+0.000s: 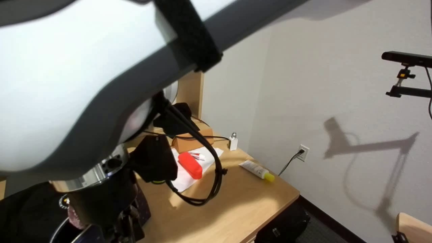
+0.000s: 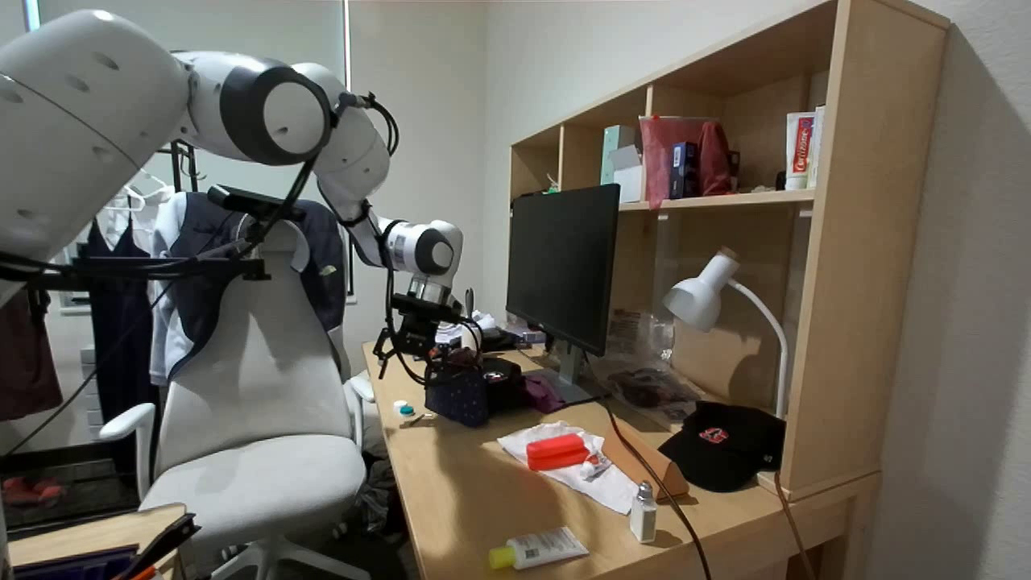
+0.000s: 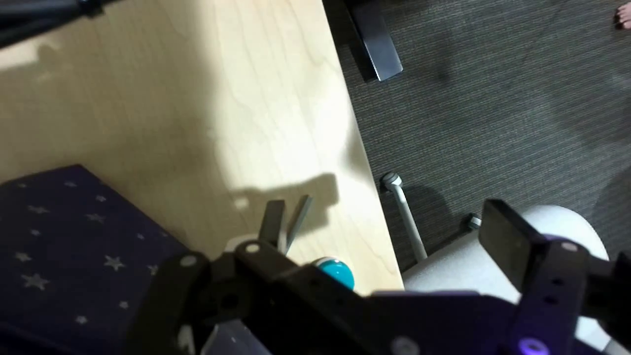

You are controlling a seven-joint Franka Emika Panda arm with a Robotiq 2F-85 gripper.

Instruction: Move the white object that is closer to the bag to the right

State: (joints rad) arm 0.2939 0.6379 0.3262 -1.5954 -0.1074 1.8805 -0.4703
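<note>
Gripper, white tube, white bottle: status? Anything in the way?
Gripper open, nothing held. White tube and white bottle on desk, away from gripper; target unclear. Star-print bag near gripper, possible snag.

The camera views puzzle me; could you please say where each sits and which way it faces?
Wrist view: beside the end effector, facing down at desk and floor; both fingers show.
Exterior view: close by the arm, facing desk and wall; end effector partly cropped.
Exterior view: near the desk's end, facing along it toward the monitor; arm and end effector show.
Both exterior views share the red case.
</note>
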